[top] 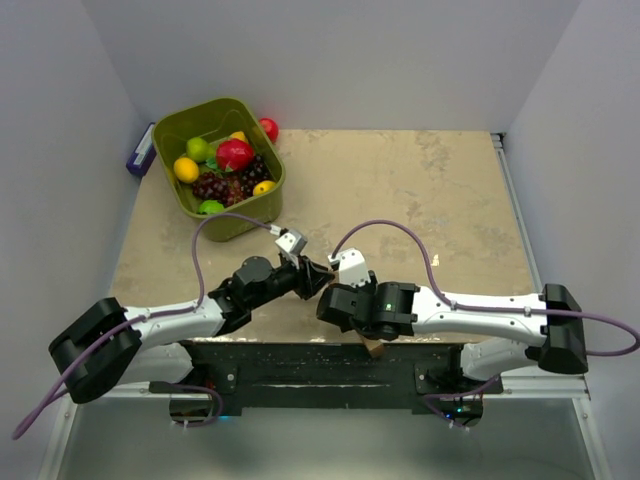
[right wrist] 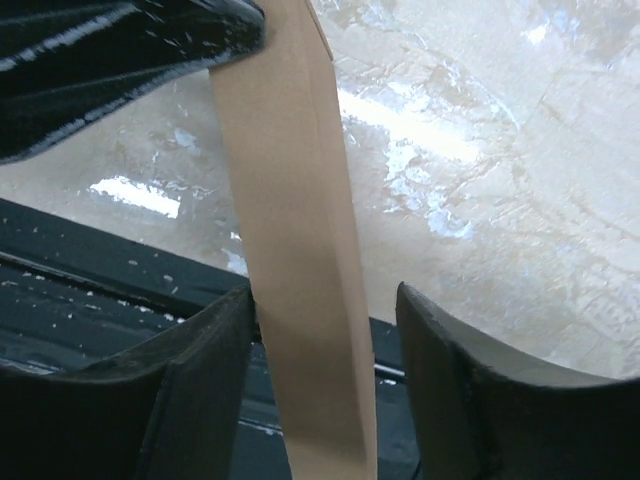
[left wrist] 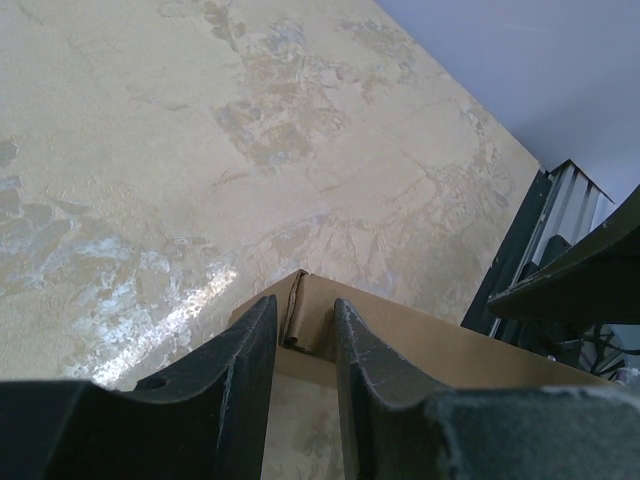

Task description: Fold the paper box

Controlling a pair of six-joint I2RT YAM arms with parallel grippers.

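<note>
Paper box (left wrist: 430,345) is at the near edge of the table (top: 450,190), between both arms, and is judged only partly folded, with its flaps not yet tucked. The left gripper (left wrist: 303,312) is slightly open at a creased corner. The right gripper (right wrist: 322,300) is spread loosely around a smooth, flat brown cardboard strip.

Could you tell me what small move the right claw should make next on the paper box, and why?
Probably close the right claw on the paper box. A brown panel stands between its open jaws, beside one finger with a gap to the other, while the left claw appears slightly open at another edge, so this would hold it for folding.
</note>
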